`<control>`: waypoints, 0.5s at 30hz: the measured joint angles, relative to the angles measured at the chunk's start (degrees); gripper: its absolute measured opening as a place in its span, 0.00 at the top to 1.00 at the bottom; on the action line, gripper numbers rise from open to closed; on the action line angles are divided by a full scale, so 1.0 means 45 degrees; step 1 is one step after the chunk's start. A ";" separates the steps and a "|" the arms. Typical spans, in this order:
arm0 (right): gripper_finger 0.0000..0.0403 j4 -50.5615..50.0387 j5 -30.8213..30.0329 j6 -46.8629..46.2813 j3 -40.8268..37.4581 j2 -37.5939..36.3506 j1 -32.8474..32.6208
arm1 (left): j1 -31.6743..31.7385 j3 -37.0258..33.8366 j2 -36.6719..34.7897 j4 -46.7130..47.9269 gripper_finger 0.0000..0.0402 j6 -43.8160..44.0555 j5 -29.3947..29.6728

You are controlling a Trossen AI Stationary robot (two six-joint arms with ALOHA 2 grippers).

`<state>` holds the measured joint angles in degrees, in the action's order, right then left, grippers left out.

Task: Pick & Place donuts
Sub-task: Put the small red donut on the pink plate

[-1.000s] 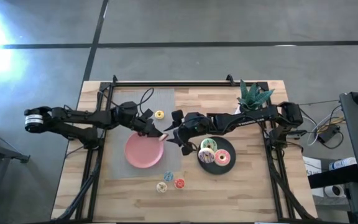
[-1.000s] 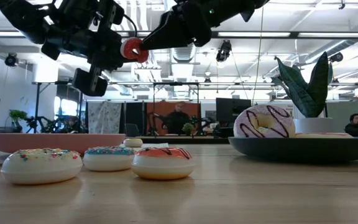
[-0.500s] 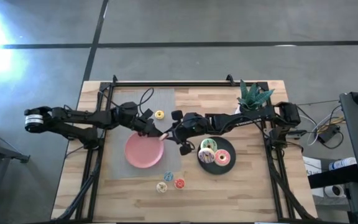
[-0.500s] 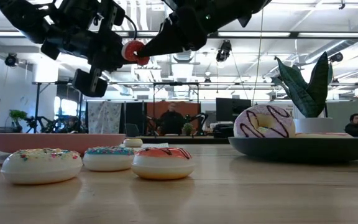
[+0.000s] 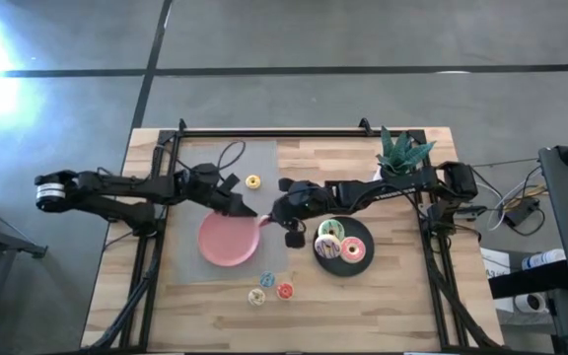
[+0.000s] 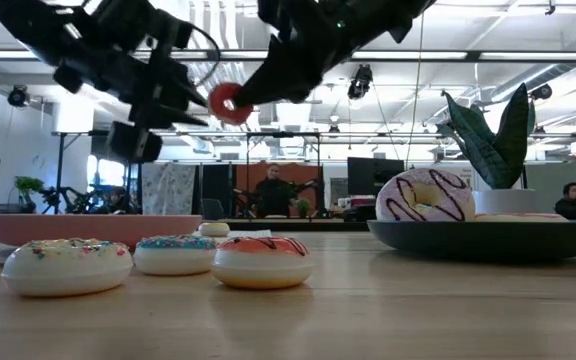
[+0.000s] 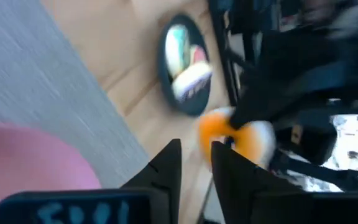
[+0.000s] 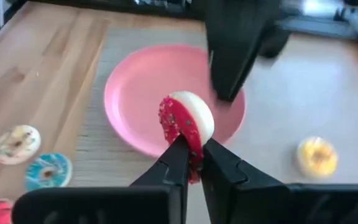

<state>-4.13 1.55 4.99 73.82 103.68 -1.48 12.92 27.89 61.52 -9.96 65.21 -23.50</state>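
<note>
A small red-iced donut (image 8: 187, 124) hangs in the air over the pink plate (image 5: 229, 239), with my right gripper (image 8: 192, 155) shut on it. My left gripper (image 7: 194, 163) stands just left of the donut (image 6: 230, 102), its fingers slightly open with nothing between them. A yellow donut (image 5: 252, 181) lies on the grey mat beyond the plate. Three small donuts (image 5: 267, 290) rest flat on the wood near the front edge. The black plate (image 5: 365, 232) holds larger iced donuts (image 5: 329, 233). My right gripper pinches the red donut's rim (image 8: 191, 160) between its two fingers, at the edge nearest the wrist. The fingers come from the table's right, slanting downward. The donut stands on edge, lifted clear above the pink plate.
A potted plant (image 5: 400, 150) stands at the back right. The grey mat (image 5: 264, 163) lies under the pink plate. Bare wood shows at the front right (image 5: 383, 306). People and desks show in the room beyond the table.
My right gripper has shut on the red donut. My left gripper has opened, let go of it and stayed close beside it. The donut stays in the air, now a little further right.
</note>
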 joint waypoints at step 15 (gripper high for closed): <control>0.95 0.1412 0.4136 -0.7661 0.1274 0.2673 0.1555 | -0.2762 0.3467 -0.5443 1.0291 0.81 -0.3258 1.0944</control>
<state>2.23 20.16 -29.48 79.55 115.71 5.52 0.49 43.49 37.03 36.35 50.55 25.74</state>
